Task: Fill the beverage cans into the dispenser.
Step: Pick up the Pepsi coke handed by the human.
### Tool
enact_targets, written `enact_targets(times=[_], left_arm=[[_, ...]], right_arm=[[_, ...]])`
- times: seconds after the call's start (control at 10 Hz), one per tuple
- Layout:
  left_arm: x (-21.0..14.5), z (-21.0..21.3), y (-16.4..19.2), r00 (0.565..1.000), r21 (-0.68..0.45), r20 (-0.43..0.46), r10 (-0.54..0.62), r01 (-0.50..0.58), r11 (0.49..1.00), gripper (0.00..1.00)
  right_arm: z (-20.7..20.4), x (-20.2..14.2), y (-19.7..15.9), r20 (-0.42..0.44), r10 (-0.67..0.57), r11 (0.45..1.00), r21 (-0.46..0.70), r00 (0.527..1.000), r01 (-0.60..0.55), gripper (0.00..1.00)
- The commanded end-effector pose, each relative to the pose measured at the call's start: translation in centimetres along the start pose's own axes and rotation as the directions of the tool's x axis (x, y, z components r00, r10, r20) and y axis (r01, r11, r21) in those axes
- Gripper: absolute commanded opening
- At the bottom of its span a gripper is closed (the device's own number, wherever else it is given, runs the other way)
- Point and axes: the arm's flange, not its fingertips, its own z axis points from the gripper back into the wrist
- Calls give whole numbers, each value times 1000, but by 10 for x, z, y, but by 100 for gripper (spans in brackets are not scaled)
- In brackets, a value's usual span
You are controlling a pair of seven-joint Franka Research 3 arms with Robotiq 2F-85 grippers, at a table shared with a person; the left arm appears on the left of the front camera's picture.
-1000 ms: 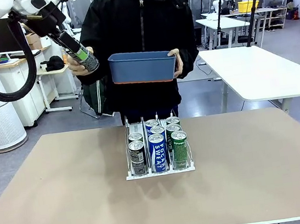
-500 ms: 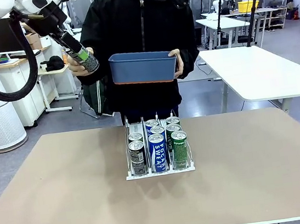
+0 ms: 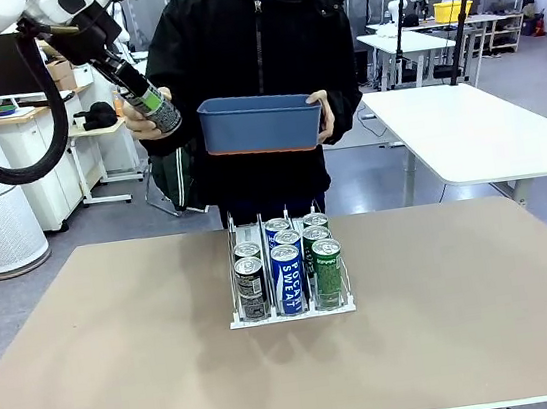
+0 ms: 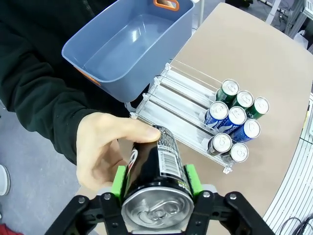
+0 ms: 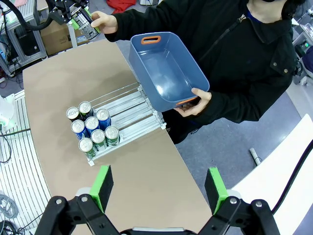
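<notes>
Your left gripper (image 4: 157,188) just went from apart to clamped on dark can (image 4: 159,166); person's hand (image 4: 105,147) still on it at 9 o'clock. Handover nearly done. Right gripper (image 5: 159,188) stays apart, idle. Dispenser (image 3: 288,275) mid-table holds eight cans; blue bin (image 3: 261,122) empty.

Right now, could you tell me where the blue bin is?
In the front view, the person holds the blue bin above the table's far edge, behind the dispenser.
</notes>
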Motion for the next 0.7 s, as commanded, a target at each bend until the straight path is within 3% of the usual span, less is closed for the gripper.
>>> enact_targets(times=[0.0, 0.1, 0.4, 0.5, 0.6], left_arm=[[-4, 1, 0, 999, 0, 29, 19, -19, 1000, 16], [-6, 3, 1, 999, 2, 36, 27, -27, 1000, 1], [-5, 4, 0, 1000, 0, 24, 20, -20, 1000, 0], [-5, 4, 1, 999, -40, 41, 24, -23, 999, 38], [-5, 3, 1, 999, -22, 32, 32, -32, 999, 45]], right_arm=[[0, 0, 0, -11, 5, 1000, -5, 1000, -5, 100], [0, 0, 0, -11, 5, 1000, -5, 1000, -5, 100], [0, 0, 0, -11, 5, 1000, -5, 1000, -5, 100], [0, 0, 0, -11, 5, 1000, -5, 1000, -5, 100], [0, 0, 0, -11, 5, 1000, -5, 1000, -5, 100]])
